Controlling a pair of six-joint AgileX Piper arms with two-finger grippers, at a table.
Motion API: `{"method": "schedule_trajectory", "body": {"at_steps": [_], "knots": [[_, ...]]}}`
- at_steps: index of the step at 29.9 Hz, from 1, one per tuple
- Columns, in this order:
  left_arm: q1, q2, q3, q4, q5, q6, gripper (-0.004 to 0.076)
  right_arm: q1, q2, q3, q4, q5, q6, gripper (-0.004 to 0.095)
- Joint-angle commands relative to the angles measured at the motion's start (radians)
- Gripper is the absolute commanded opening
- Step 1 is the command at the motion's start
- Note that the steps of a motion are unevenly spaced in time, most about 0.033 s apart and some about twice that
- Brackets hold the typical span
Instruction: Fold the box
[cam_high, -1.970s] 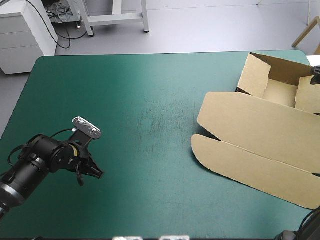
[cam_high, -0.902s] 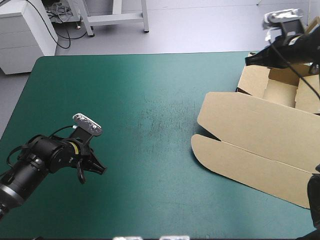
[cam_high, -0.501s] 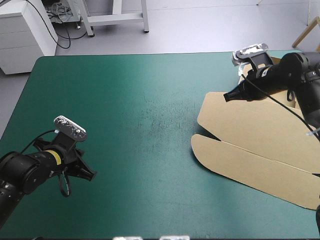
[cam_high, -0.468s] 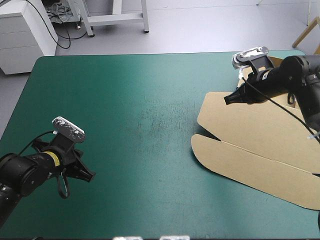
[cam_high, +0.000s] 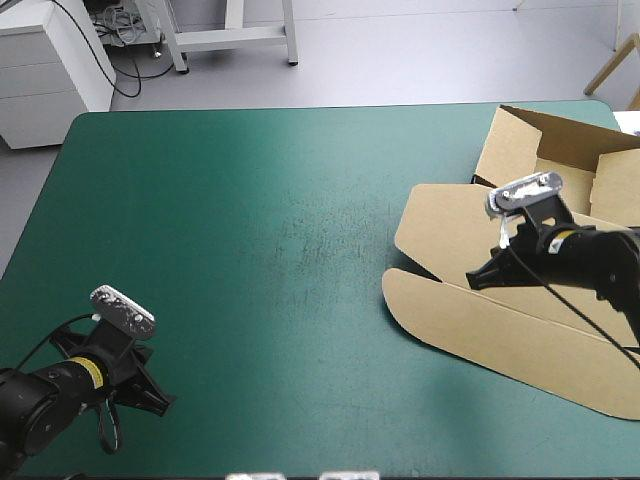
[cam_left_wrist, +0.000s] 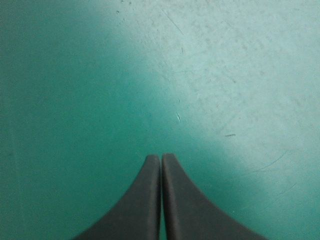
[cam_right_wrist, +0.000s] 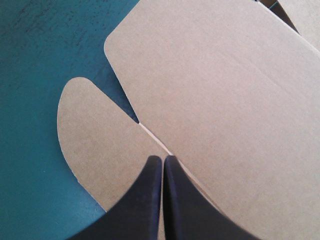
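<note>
Nearest the camera, the left gripper (cam_high: 160, 400) has backed off toward the near corner of the table (cam_high: 250, 200), well away from the box (cam_high: 520, 330) on the opposite side. Its fingers are pressed together in a point and there's nothing but bare teal-green cover under them in its own wrist view (cam_left_wrist: 161, 157). The bigger change is the right gripper (cam_high: 472, 282). A moment ago it was up over the far end of the box, and now it has swung down over the flat lid (cam_high: 500, 240). It's sitting right above the crease (cam_right_wrist: 152, 136) where the lid meets the front strip with the rounded ear (cam_right_wrist: 95, 130). Its fingers are pinched together too (cam_right_wrist: 163, 159), with nothing held, and the tips are well above the board, not touching it. My guess is it's lining up to press on that crease or get under the front strip, so the lid fold hasn't really started and the left arm is just keeping out of the way. Farther back, the tray (cam_high: 560, 185) already has its walls standing up, and the lid still lies flat out in front of it. The cover looks a bit scuffed beside the box but is otherwise bare.
</note>
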Motion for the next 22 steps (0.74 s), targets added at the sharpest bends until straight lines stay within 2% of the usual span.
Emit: {"method": "schedule_trajectory", "body": {"at_steps": [1, 12, 22], "knots": [[-0.003, -0.030, 0.006, -0.004, -0.053, -0.001, -0.0010, -0.002, -0.093, 0.069, 0.010, -0.105, -0.017, -0.0004], [-0.003, -0.046, 0.023, -0.004, -0.059, -0.001, -0.0010, -0.002, -0.263, 0.371, 0.010, -0.142, -0.035, -0.0004], [-0.003, -0.046, 0.024, 0.000, -0.082, -0.001, -0.0010, -0.002, -0.371, 0.480, 0.028, -0.171, -0.035, -0.0004]]}}
